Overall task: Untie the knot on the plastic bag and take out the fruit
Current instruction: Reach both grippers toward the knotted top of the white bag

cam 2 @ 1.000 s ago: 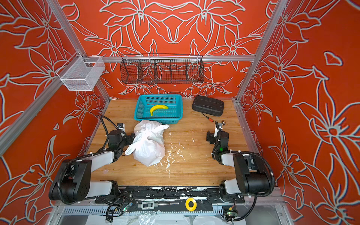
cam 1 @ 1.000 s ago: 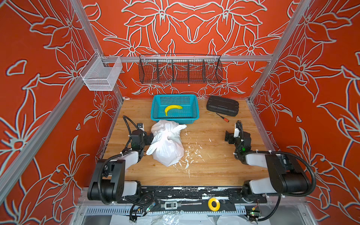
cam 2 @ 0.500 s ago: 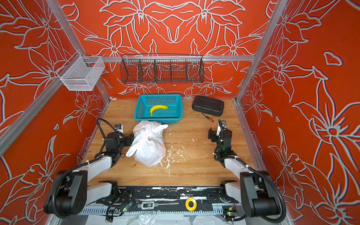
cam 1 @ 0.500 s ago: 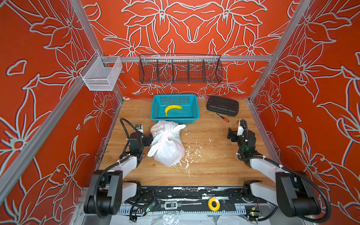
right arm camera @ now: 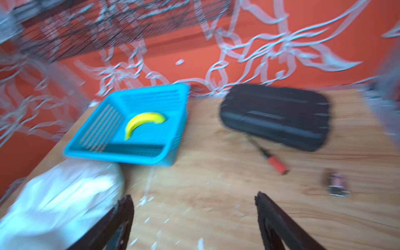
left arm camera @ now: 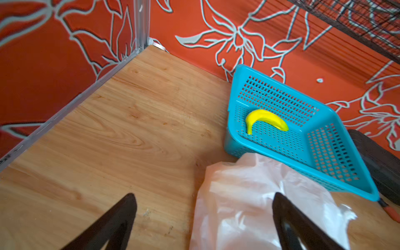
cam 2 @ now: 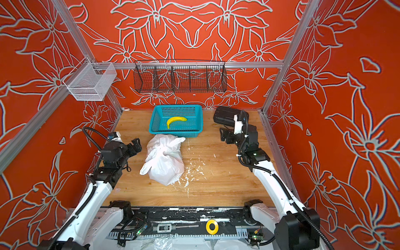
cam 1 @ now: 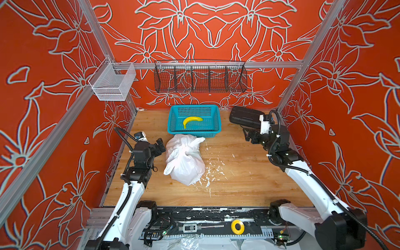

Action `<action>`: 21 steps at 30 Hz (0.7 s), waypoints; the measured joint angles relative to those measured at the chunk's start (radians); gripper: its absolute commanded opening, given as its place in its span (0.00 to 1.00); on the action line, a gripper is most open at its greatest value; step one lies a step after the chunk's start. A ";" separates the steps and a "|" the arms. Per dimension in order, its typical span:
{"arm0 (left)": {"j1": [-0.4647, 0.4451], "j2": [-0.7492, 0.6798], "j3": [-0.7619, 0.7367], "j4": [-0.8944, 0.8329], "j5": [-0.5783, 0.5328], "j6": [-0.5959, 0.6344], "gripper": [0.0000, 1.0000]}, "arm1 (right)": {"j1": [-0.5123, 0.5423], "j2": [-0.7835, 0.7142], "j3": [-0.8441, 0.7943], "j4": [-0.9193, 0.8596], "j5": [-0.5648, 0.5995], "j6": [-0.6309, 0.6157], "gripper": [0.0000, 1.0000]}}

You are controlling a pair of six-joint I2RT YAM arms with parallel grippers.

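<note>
The white plastic bag (cam 1: 185,164) (cam 2: 164,166) lies tied shut on the wooden table, just in front of the teal basket. Its knot (cam 1: 186,151) (cam 2: 165,150) sits on top, with one handle loop pointing to the basket and one to the near left. The fruit is hidden inside the bag. My left gripper (cam 1: 160,146) (cam 2: 136,144) hovers open at the bag's left side; in the left wrist view (left arm camera: 203,194) the bag (left arm camera: 249,194) lies between and beyond its fingers. My right gripper (cam 1: 249,135) (cam 2: 224,134) (right arm camera: 193,194) is open and empty, well to the right of the bag.
The teal basket (cam 1: 210,132) holds a yellow banana (cam 1: 192,120). A black case (cam 1: 242,118) lies at the back right, with a small orange-handled screwdriver (right arm camera: 275,162) before it. White plastic scraps (cam 1: 214,171) litter the table right of the bag. Wire baskets (cam 1: 200,79) hang on the walls.
Both arms have risen and stretched toward the back, carrying their grippers up and farther from the front edge. The bag has not moved.
</note>
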 measured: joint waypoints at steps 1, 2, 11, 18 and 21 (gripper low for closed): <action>-0.002 0.006 0.042 -0.052 0.028 -0.020 0.82 | 0.032 0.009 0.015 -0.027 -0.024 0.004 0.87; -0.004 0.015 0.078 -0.099 0.050 -0.031 0.78 | 0.059 0.016 0.027 -0.049 -0.043 0.010 0.87; -0.129 0.262 0.352 -0.367 0.230 -0.099 0.57 | 0.339 0.110 0.109 -0.117 -0.107 0.090 0.83; -0.217 0.451 0.469 -0.432 0.267 -0.103 0.57 | 0.556 0.250 0.163 -0.093 -0.083 0.144 0.83; -0.240 0.511 0.513 -0.440 0.251 -0.098 0.58 | 0.620 0.317 0.179 -0.067 -0.068 0.159 0.83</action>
